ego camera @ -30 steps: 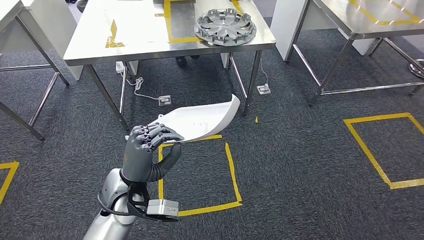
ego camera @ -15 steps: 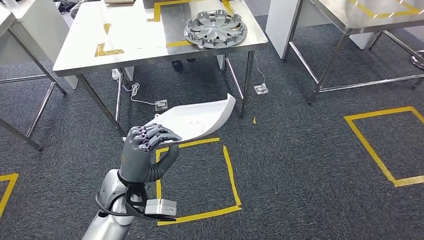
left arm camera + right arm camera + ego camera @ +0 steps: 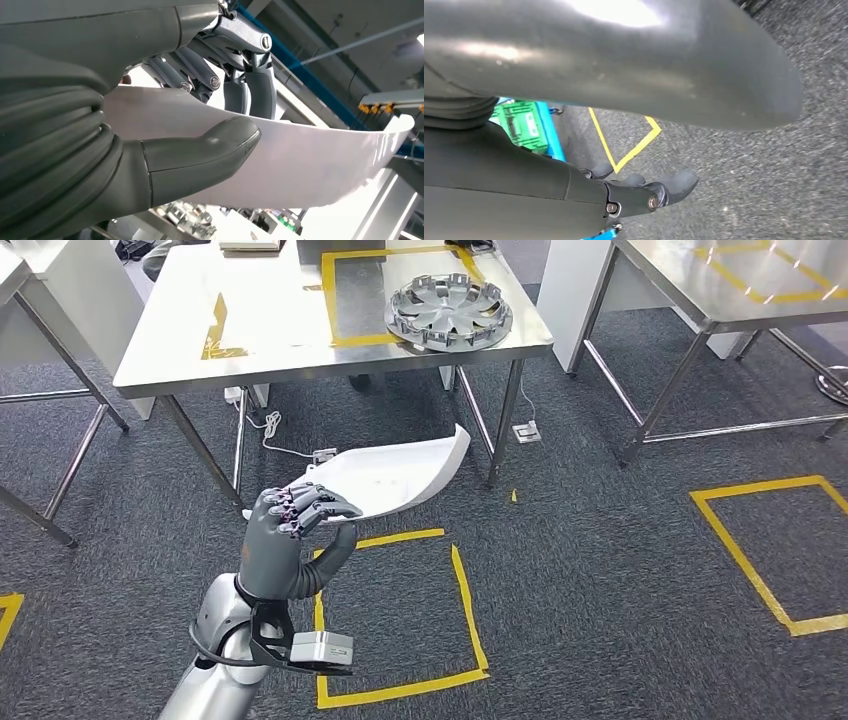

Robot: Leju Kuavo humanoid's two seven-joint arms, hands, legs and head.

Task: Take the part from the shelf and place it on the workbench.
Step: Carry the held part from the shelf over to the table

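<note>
Left robot hand pinches white part by near edge, thumb under, fingers over, keeping it level above floor, short of bench. Right robot hand: can't tell.

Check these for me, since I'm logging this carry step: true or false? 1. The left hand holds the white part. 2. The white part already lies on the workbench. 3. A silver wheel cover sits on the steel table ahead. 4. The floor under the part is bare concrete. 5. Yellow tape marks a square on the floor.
1. True: the left hand grips the white part at its edge, thumb under, fingers on top.
2. False: it is held in the air above the carpet, in front of the workbench.
3. True: the wheel cover lies near the table's right front corner.
4. False: the floor is dark grey carpet.
5. True: a yellow tape square lies below the hand.
</note>
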